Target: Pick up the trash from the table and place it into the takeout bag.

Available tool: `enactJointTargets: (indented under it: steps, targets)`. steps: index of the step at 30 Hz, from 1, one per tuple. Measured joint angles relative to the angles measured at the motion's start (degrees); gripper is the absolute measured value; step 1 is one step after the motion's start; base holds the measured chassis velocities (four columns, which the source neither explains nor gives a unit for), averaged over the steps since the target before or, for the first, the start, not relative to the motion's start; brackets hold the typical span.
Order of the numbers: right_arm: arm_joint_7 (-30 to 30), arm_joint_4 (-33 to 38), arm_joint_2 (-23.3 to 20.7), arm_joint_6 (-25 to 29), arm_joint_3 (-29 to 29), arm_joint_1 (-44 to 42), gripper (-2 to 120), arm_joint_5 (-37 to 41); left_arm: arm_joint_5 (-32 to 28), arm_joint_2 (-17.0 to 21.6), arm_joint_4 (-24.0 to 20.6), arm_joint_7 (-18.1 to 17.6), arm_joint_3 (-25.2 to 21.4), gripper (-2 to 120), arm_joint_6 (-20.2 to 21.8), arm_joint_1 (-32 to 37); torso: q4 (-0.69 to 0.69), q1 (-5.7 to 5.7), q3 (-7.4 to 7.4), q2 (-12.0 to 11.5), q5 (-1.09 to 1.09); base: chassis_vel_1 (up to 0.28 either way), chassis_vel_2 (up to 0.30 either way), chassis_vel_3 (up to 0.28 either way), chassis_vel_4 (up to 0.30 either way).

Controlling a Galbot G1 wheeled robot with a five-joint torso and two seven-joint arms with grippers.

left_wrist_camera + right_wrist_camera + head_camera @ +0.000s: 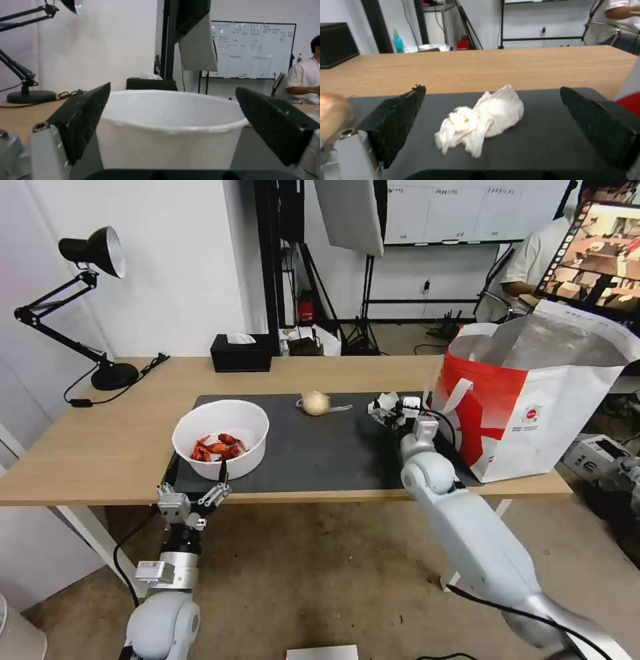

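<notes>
Trash lies on the dark mat (pixel 320 450) of the table (pixel 100 447). A white bowl (pixel 220 437) holds red crayfish shells. My left gripper (pixel 193 490) stands open at the table's front edge, just short of the bowl (pixel 170 130), its fingers (pixel 83 120) less wide apart than the bowl. A beige wrapped lump (pixel 315 403) sits mid-mat. My right gripper (pixel 395 415) is open low over the mat, and a crumpled white tissue (pixel 483 122) lies between and just beyond its fingers (pixel 400 117). The takeout bag (pixel 533 400) stands open at the table's right end.
A black tissue box (pixel 241 352) sits at the table's back edge and a black desk lamp (pixel 93 253) at the back left, its cord trailing on the wood. The bag's red side (pixel 631 101) is close beside my right gripper. A person sits far behind the bag.
</notes>
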Motion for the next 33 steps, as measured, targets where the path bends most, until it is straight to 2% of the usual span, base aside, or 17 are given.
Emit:
enactJointTargets:
  steps: [13,16,33]
  targets:
    - [1.19,-6.41,2.29,-2.97,-1.4,5.24,100,2.48,-0.14,-0.01,1.19,0.0,0.09,100,-0.23,-1.21,0.0,0.0,0.0,0.0,0.0,0.0,0.0,0.0,0.0]
    - [1.43,-9.68,3.5,-3.84,-1.53,7.09,100,3.49,-0.22,0.05,1.82,0.0,0.06,100,-0.55,-1.48,0.0,-0.01,0.0,0.0,0.0,0.0,0.0,0.0,0.0]
    - [-1.42,-17.48,6.01,-4.27,-2.04,10.84,100,3.59,-0.38,0.16,3.25,0.01,0.45,100,-1.21,-2.48,0.0,0.0,0.0,0.0,0.0,0.0,0.0,0.0,0.0]
